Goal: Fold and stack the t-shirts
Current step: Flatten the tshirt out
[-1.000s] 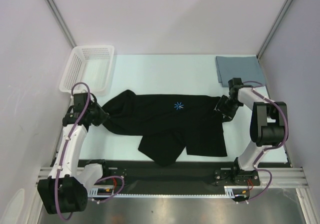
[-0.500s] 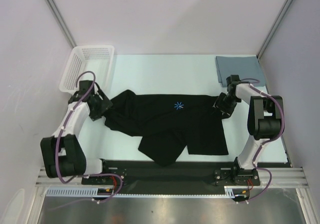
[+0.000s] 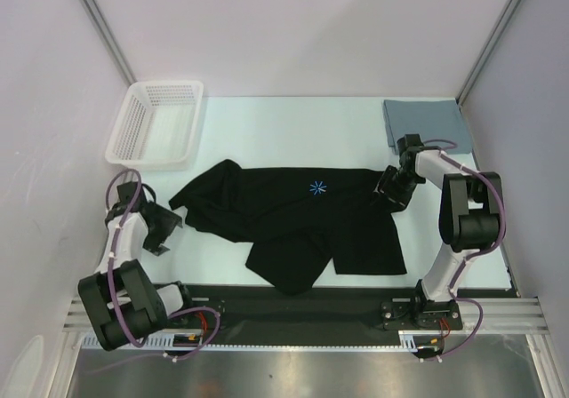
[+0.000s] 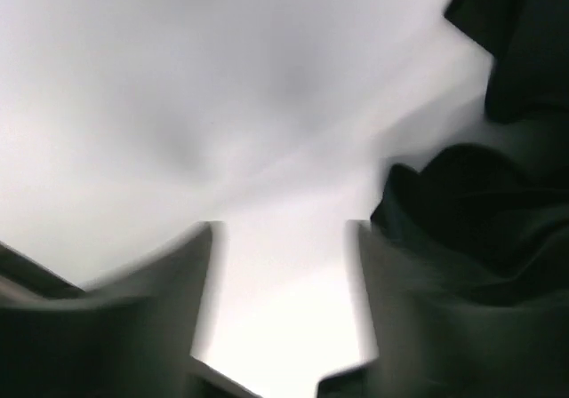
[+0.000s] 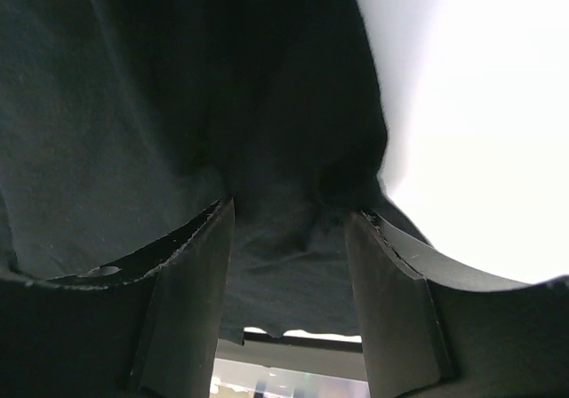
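Pale table (image 3: 284,131), boxed in by plain white walls (image 3: 293,34) on the left, back and right, with a dark rail (image 3: 302,305) along the near edge where both arms are bolted.

Far left corner: a white mesh basket (image 3: 156,123), sitting flat, its long side running along the left wall. I can see its mesh floor right across.

Below it, the left claw (image 3: 160,227) is low over bare table, just beside the left end of the black shirt (image 3: 302,220) and not touching it. Its own camera shows the two fingers (image 4: 169,300) spread wide with only white surface between them, dark folds off to the right.

The black shirt takes up the middle of the table, lying rumpled from left to right. Its blue-white starburst mark (image 3: 317,187) faces up, and a loose flap sags toward the near rail.

At the shirt's right end is the right claw (image 3: 392,187), down on the cloth. Up close, its fingers (image 5: 187,274) stand apart with a hump of black cloth rising into the gap, so it's straddling the cloth rather than pinching it.

Far right corner: the grey-blue shirt (image 3: 425,123) lies flat in a neat rectangle, near the right arm and apart from the black one.
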{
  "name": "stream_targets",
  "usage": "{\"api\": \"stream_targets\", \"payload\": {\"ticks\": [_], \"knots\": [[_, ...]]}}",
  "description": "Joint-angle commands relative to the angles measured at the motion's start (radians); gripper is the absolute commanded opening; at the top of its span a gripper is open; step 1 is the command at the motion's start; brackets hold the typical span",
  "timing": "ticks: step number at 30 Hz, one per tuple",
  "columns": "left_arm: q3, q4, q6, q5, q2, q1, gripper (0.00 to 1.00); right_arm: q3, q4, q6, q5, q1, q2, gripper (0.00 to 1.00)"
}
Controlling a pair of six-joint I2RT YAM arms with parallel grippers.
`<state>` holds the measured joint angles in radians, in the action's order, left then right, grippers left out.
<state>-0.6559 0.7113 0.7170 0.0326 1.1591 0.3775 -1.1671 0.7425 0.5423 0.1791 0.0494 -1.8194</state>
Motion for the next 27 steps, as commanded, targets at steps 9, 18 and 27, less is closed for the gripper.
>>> {"api": "stream_targets", "payload": {"ticks": [9, 18, 27], "knots": [[-0.051, -0.242, -0.102, -0.284, 0.289, 0.035, 0.83, 0.020, 0.009, -0.019, 0.039, 0.007, 0.077, 0.57], [0.059, -0.349, -0.041, -0.321, 0.015, 0.034, 0.83, 0.047, 0.041, -0.033, 0.057, 0.036, 0.166, 0.57], [0.188, -0.463, -0.065, -0.512, 0.074, 0.034, 0.79, 0.067, 0.032, 0.013, -0.036, 0.165, 0.190, 0.56]]}}
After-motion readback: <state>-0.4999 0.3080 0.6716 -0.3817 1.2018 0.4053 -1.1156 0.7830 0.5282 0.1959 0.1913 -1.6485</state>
